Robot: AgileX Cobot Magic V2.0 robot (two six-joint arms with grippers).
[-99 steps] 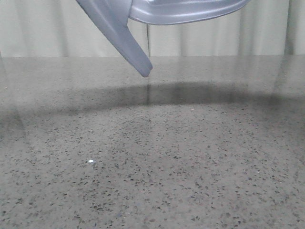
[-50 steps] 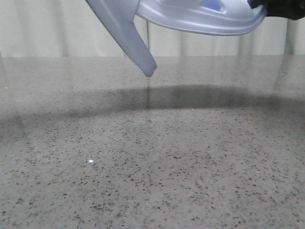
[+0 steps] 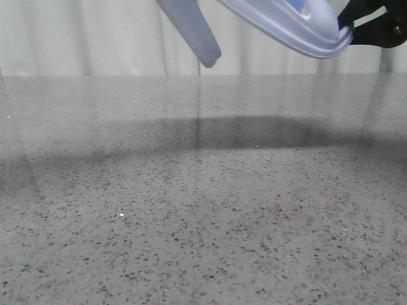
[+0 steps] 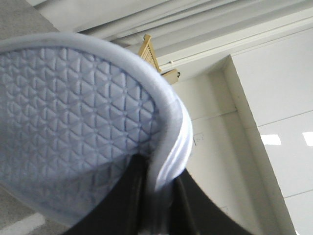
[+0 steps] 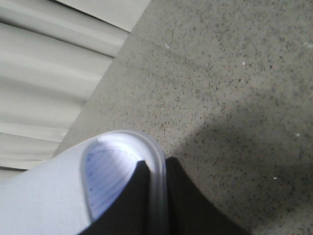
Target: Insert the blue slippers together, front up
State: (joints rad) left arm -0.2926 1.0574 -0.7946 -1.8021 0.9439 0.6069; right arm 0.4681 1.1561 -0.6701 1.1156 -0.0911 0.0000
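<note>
Front view: two pale blue slippers hang high above the speckled grey desk (image 3: 203, 216), well clear of its surface; the left slipper (image 3: 191, 28) shows only as a narrow tapering end that points down and to the right, its upper part cut off by the frame; the right slipper (image 3: 286, 25) lies tilted, sloping down toward the right, with a small blue cut-out visible near its top edge; the two slippers are close together at the top of the picture, though whether they touch cannot be told; the right end effector (image 3: 362, 25), black, is clamped on the low right rim of the right slipper; a broad dark shadow lies across the desk beneath them. Left wrist view: the left end effector (image 4: 156, 205) is closed on the rim of the left slipper, whose triangle-patterned sole fills the left part of the picture. Right wrist view: black fingers (image 5: 183, 200) pinch the rim of the right slipper, its ribbed footbed showing, with the desk far below.
</note>
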